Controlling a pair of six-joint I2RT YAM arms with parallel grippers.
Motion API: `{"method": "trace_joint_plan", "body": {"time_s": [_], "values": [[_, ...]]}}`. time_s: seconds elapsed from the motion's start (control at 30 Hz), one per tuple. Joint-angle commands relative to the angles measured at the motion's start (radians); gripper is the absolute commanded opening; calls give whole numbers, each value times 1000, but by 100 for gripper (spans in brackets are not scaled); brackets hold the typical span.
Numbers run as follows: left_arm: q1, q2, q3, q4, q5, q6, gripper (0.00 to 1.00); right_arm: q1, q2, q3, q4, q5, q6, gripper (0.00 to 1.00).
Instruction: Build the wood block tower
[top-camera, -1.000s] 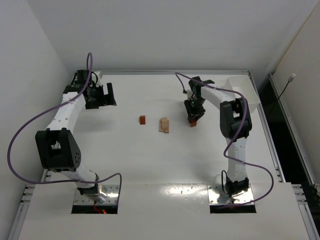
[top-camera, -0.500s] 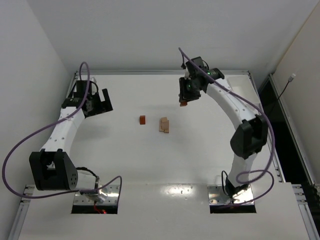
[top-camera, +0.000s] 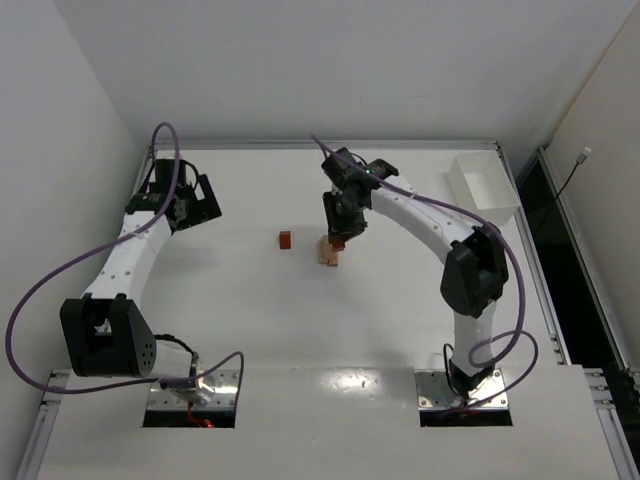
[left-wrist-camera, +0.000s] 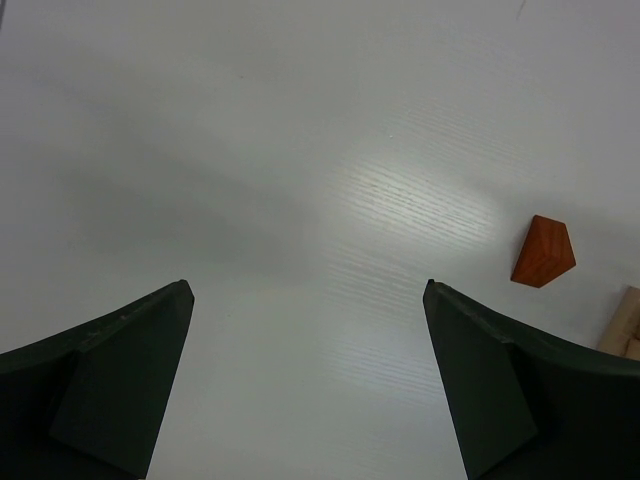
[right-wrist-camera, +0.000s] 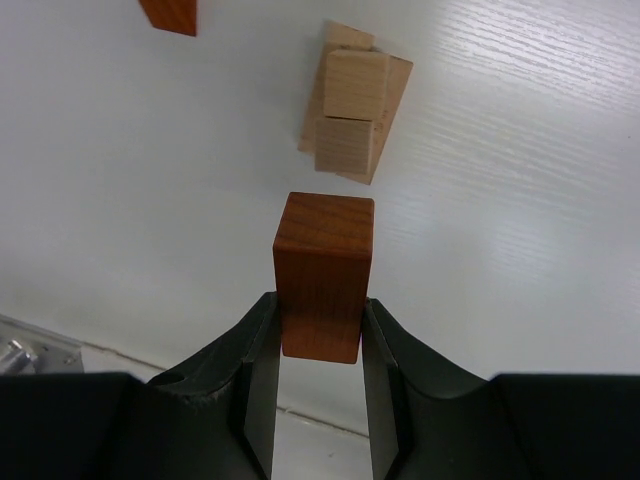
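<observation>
My right gripper (top-camera: 339, 237) is shut on a reddish-brown block (right-wrist-camera: 322, 275), held above the table just beside a small stack of pale tan blocks (right-wrist-camera: 352, 101). That tan stack (top-camera: 328, 250) lies mid-table in the top view. A second reddish-brown block (top-camera: 285, 239) sits alone left of the stack; it shows in the right wrist view (right-wrist-camera: 170, 14) and in the left wrist view (left-wrist-camera: 543, 252). My left gripper (top-camera: 197, 203) is open and empty at the far left, well away from the blocks. In the left wrist view its fingers (left-wrist-camera: 120, 385) stand wide apart over bare table.
A white rectangular tray (top-camera: 482, 186) stands at the back right corner. The table's raised rim runs along the far and side edges. Purple cables loop from both arms.
My right arm has swung left from the back right to the tan stack, carrying the reddish-brown block. The left arm has barely moved.
</observation>
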Motion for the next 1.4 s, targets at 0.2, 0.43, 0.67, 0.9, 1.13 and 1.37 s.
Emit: {"method": "trace_joint_plan", "body": {"time_s": [0.2, 0.43, 0.67, 0.9, 1.13, 1.37], "values": [[-11, -43, 13, 21, -44, -6, 100, -10, 111, 89, -16, 42, 45, 0], [-11, -43, 13, 21, -44, 3, 100, -1, 165, 154, -7, 42, 55, 0], [-11, -43, 4, 30, -44, 3, 100, -1, 192, 144, -6, 42, 55, 0], [-11, -43, 4, 30, -44, 3, 100, -1, 223, 154, -6, 23, 55, 0], [-11, -43, 4, 30, -44, 3, 100, -1, 243, 174, 3, 32, 55, 0], [-11, -43, 4, 30, -24, 3, 100, -1, 252, 201, 3, 32, 55, 0]]}}
